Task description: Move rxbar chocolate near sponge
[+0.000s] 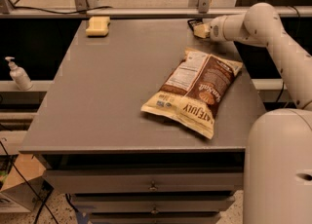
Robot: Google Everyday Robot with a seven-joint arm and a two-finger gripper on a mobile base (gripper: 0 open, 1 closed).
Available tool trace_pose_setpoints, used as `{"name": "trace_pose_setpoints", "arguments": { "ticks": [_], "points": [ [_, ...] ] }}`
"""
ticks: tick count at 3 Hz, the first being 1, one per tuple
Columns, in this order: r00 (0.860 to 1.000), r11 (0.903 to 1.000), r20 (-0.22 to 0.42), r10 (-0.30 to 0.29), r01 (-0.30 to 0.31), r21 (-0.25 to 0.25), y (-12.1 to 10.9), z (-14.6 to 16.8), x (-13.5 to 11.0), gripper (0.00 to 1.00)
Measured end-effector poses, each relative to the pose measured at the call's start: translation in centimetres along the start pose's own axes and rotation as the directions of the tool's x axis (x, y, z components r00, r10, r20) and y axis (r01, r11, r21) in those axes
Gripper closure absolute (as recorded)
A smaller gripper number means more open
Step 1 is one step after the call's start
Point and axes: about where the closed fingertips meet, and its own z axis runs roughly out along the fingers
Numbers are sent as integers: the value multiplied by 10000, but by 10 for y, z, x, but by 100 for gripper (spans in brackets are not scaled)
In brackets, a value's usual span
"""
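Note:
The rxbar chocolate (194,23) shows as a small dark piece at the far right of the grey table (112,96), mostly hidden by the gripper. My gripper (200,29) is low over the table's back right corner, right at the bar. The sponge (98,26), a pale yellow block, lies at the back left of the table, far from the bar and the gripper.
A large cream-and-brown chip bag (195,91) lies on the right half of the table, in front of the gripper. A white pump bottle (18,74) stands on a shelf left of the table. A metal rail (146,11) runs behind the table's back edge.

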Motion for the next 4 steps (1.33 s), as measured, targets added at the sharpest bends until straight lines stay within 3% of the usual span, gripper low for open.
{"name": "trace_pose_setpoints", "arguments": {
  "ticks": [1,2,3,4],
  "points": [
    [10000,10000,-1,0,0,-2,0,0,0,100],
    [10000,10000,-2,0,0,-3,0,0,0,82],
    [10000,10000,-2,-2,2,-3,0,0,0,76],
    [10000,10000,-2,-3,3,-3,0,0,0,98]
  ]
}}
